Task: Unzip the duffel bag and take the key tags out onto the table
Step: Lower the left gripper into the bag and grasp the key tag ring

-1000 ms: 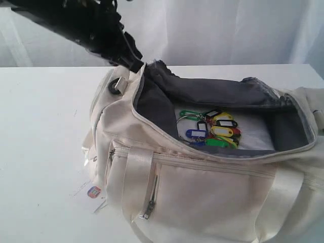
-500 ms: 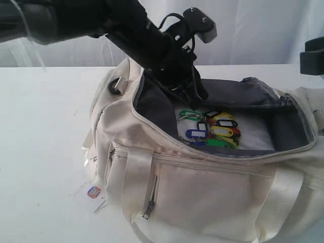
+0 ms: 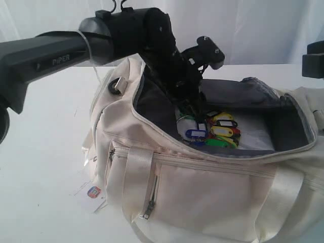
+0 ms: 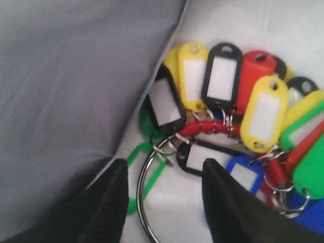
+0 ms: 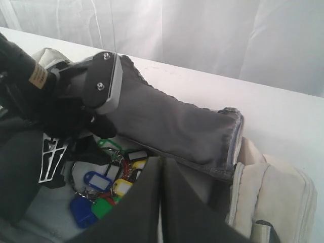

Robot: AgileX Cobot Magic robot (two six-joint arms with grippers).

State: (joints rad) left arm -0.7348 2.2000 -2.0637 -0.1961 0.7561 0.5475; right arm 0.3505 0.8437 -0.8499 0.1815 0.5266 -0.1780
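Note:
The cream duffel bag (image 3: 202, 192) lies unzipped on the white table (image 3: 40, 152), its grey lining (image 3: 152, 109) showing. Inside it, on the pale floor, lie the key tags (image 3: 215, 130). My left gripper (image 3: 192, 112) is down in the opening at the bunch's left end. The left wrist view has it open (image 4: 164, 174), its fingers (image 4: 109, 202) on either side of the metal ring (image 4: 143, 202) and a green tag, with the other key tags (image 4: 223, 96) just beyond. My right gripper (image 5: 162, 161) is shut on nothing, above the bag's right end, with the key tags (image 5: 109, 182) below.
A small white paper tag (image 3: 93, 195) with a red-blue mark lies on the table by the bag's front left corner. The left arm (image 3: 55, 55) spans the bag's left end. A black part of the right arm (image 3: 314, 58) shows at the right edge. White curtains hang behind.
The left arm has swung from the bag's left end over the opening and dropped into the bag, down to the key tags. The bag and the tags have not moved.

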